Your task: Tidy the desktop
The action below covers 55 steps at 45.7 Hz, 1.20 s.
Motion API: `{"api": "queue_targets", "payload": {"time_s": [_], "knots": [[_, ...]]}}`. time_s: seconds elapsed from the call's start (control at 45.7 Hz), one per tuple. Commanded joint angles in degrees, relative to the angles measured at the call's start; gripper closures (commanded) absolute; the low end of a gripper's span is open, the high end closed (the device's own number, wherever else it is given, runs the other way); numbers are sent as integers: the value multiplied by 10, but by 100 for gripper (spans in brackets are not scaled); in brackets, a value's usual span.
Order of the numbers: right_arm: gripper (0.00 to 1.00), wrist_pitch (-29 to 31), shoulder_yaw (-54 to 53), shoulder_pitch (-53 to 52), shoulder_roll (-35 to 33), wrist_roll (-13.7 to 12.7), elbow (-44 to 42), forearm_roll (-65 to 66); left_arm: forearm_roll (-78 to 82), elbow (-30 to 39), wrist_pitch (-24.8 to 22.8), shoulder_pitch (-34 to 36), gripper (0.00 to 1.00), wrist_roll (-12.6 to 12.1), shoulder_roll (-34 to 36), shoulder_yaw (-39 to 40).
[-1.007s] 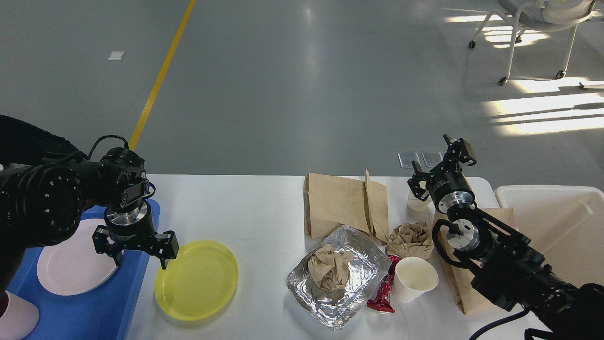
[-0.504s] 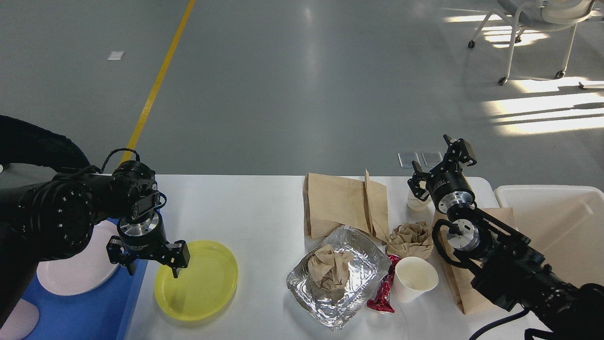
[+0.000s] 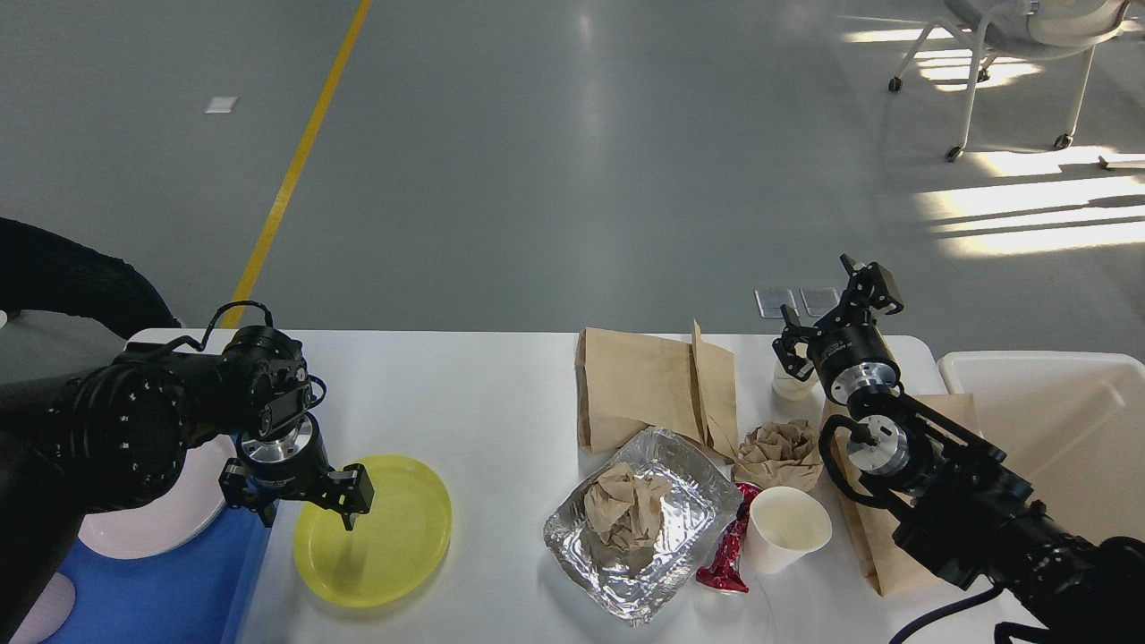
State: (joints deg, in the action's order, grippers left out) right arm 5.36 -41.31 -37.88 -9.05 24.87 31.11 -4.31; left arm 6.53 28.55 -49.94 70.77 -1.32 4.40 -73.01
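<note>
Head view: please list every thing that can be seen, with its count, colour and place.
desktop: 1, white, spans the lower view
tray: 1, blue, left end of desktop
white plate: 1, on the tray
yellow plate: 1, on desktop beside the tray
paper bags: 2 or more, brown, flat, middle and right
foil dish: 1, silver, holds a crumpled brown paper
paper ball: 1, brown, right of the dish
wrapper: 1, red, between dish and cup
cup: 1, white, open side up
bin: 1, cream, right edge
chair: 1, white, far right on the floor
floor line: 1, yellow
left gripper: 1, black, open over the yellow plate's left rim
right gripper: 1, black, open, raised at the far edge
</note>
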Motion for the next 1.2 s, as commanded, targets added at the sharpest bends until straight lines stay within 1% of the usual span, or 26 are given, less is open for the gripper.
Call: {"api": "queue_targets", "payload": {"time_s": [0.0, 0.394, 0.635, 0.81, 0.985, 1.095, 1.182], "knots": [[0, 0, 0, 0, 0, 0, 0, 0, 0, 0, 2, -1, 3, 0, 0, 5], [0, 0, 0, 0, 0, 0, 0, 0, 0, -12, 17, -24, 3, 0, -5, 6], [0, 0, 0, 0, 0, 0, 0, 0, 0, -12, 29, -27, 3, 0, -6, 7], [0, 0, 0, 0, 0, 0, 0, 0, 0, -12, 47, -32, 3, 0, -8, 7], [0, 0, 0, 0, 0, 0, 0, 0, 0, -12, 49, -35, 3, 0, -8, 8], [0, 0, 0, 0, 0, 0, 0, 0, 0, -13, 52, -36, 5, 0, -8, 16], [0, 0, 0, 0, 0, 0, 0, 0, 1, -13, 66, -39, 6, 0, -8, 16]]}}
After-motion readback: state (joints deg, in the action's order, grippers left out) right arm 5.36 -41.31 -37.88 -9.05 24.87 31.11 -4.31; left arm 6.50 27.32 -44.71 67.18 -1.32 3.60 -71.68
